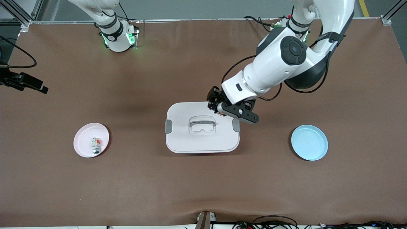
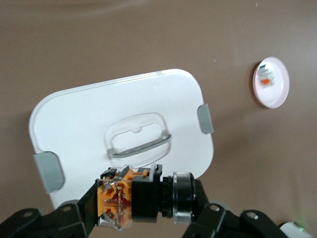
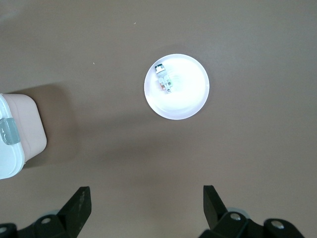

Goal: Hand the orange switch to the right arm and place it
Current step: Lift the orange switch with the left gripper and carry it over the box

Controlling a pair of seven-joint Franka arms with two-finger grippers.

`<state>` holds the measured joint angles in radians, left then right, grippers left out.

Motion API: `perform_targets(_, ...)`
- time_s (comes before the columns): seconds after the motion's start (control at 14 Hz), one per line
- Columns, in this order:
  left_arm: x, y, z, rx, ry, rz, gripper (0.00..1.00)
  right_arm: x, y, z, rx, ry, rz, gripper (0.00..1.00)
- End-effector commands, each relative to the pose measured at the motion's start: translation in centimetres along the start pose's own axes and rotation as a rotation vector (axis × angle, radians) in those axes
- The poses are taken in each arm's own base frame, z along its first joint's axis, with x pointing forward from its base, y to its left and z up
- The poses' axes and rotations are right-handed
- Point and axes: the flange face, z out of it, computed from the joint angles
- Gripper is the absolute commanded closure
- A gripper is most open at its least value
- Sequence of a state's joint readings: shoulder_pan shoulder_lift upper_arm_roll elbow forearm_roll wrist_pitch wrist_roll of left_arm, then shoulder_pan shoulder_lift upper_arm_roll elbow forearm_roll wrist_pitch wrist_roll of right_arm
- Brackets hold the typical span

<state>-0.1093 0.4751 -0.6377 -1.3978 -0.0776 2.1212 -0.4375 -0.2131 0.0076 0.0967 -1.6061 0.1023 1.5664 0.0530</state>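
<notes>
My left gripper (image 1: 219,108) is shut on the orange switch (image 1: 218,111) and holds it in the air over the corner of the white lidded box (image 1: 187,140) that lies toward the left arm's base. In the left wrist view the switch (image 2: 141,198) lies crosswise between the fingers (image 2: 79,208), showing its orange end with coppery bits, black body and silver ring. The right arm (image 1: 111,28) rises out of the front view, but its gripper shows there. In the right wrist view my right gripper (image 3: 146,196) is open and empty, high over bare table beside the pink plate (image 3: 193,99).
The pink plate (image 1: 79,140) toward the right arm's end holds a white-grey part with a red tab (image 1: 96,144). A light blue plate (image 1: 309,142) lies toward the left arm's end. My right gripper (image 1: 24,82) sticks in at the table's edge by the right arm's end.
</notes>
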Motion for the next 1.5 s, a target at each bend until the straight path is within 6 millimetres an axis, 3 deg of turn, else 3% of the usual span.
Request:
perform_targets(0.0, 0.8, 1.4, 1.1, -0.068, 0.037, -0.149, 1.0, -0.5, 0.3, -0.2, 0.014, -0.005, 0.013, 0.0)
perform_targets(0.21, 0.9, 2.7, 1.9, -0.112, 0.07, -0.228, 1.0, -0.5, 0.1, 0.0, 0.037, -0.008, 0.018, 0.0)
perform_targets(0.64, 0.4, 8.3, 1.1, -0.269, 0.08, -0.583, 1.0, -0.4, -0.1, 0.2, 0.076, -0.013, 0.036, 0.0)
perform_targets(1.14, 0.3, 9.7, 0.5, -0.445, -0.039, -1.008, 1.0, -0.4, -0.7, 0.4, 0.135, -0.025, 0.071, 0.0)
perform_targets(1.43, -0.3, 10.3, 2.8, -0.461, -0.172, -1.264, 1.0, -0.3, -3.0, -0.2, 0.303, -0.028, 0.167, 0.0)
